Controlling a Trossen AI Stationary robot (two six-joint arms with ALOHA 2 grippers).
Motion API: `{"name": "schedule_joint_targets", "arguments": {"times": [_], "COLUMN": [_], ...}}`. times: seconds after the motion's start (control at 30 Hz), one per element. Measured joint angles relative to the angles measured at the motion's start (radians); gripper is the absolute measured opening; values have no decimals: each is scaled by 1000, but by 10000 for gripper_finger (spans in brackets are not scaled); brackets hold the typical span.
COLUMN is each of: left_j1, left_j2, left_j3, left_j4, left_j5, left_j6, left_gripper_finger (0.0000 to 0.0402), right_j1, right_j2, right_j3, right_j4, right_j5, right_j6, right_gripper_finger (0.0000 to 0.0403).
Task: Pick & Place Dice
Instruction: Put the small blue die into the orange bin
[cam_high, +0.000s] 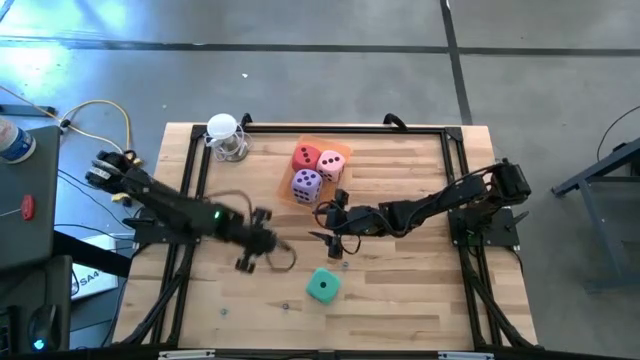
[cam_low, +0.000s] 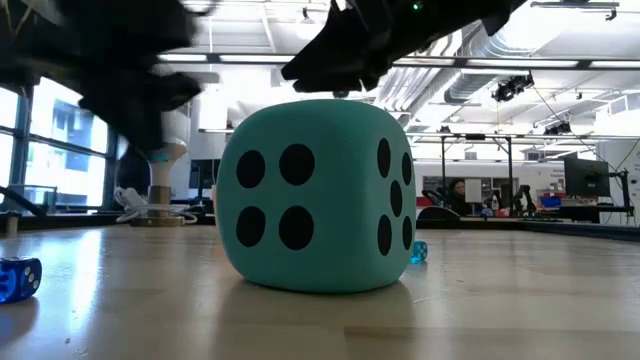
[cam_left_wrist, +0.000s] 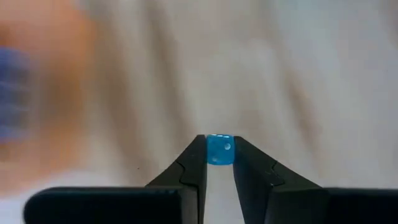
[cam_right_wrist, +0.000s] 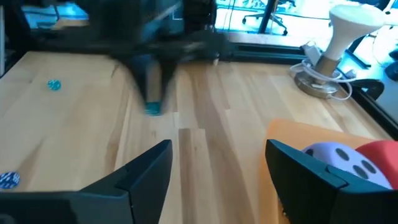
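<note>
A teal-green die (cam_high: 322, 286) (cam_low: 315, 200) rests on one face on the wooden table, near its front edge. Red (cam_high: 305, 157), pink (cam_high: 331, 164) and purple (cam_high: 306, 183) dice lie in the orange tray (cam_high: 322, 139) farther back. My left gripper (cam_high: 252, 260) (cam_left_wrist: 217, 146) hangs above the table to the left of the teal die, shut on a small translucent blue die (cam_left_wrist: 219, 151). Between the tray and the teal die, my right gripper (cam_high: 333, 238) (cam_right_wrist: 217, 155) stands open with nothing between its fingers. The purple die (cam_right_wrist: 339, 155) lies just beside it. My left gripper pinches the small blue die by two opposite faces (cam_left_wrist: 210, 152) between its two fingertips, only at their free ends. The fingers slant down from the table's left side. The die is lifted clear of the table.
A white stand with a coiled cable (cam_high: 227, 138) (cam_right_wrist: 336, 37) sits at the far left of the table. More small blue dice (cam_right_wrist: 55, 84) (cam_right_wrist: 7, 179) (cam_low: 18, 278) lie loose on the wood. A black frame (cam_high: 400, 128) runs along the table's edges.
</note>
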Motion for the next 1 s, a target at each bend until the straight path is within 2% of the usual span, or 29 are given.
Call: {"name": "schedule_joint_targets", "arguments": {"times": [0.07, 0.17, 0.3, 0.43, 0.5, 0.67, 0.8, 1.0], "left_j1": [96, 248, 429, 543, 569, 589, 590, 585], "left_j2": [2, 1, 1, 27, 55, 112, 125, 124], "left_j3": [22, 31, 30, 30, 29, 29, 29, 29], "left_j4": [50, 155, 191, 195, 199, 211, 210, 229], "left_j5": [-36, -33, 62, 186, 211, 120, 124, 151], "left_j6": [104, 217, 281, 285, 285, 279, 276, 242], "left_gripper_finger": [51, 51, 51, 51, 52, 58, 74, 128], "right_j1": [17, 45, 77, 89, 88, 75, 67, 66], "right_j2": [0, 0, 0, 0, 0, 0, 0, 0], "right_j3": [0, 0, 0, 0, 0, 0, 0, 0], "right_j4": [-13, -20, -25, -29, -28, -29, -34, -45], "right_j5": [4, 4, 3, 3, 4, 4, 4, 4], "right_j6": [1, 2, 2, 2, 0, -2, 1, 1], "right_gripper_finger": [241, 231, 224, 219, 217, 214, 214, 214]}}
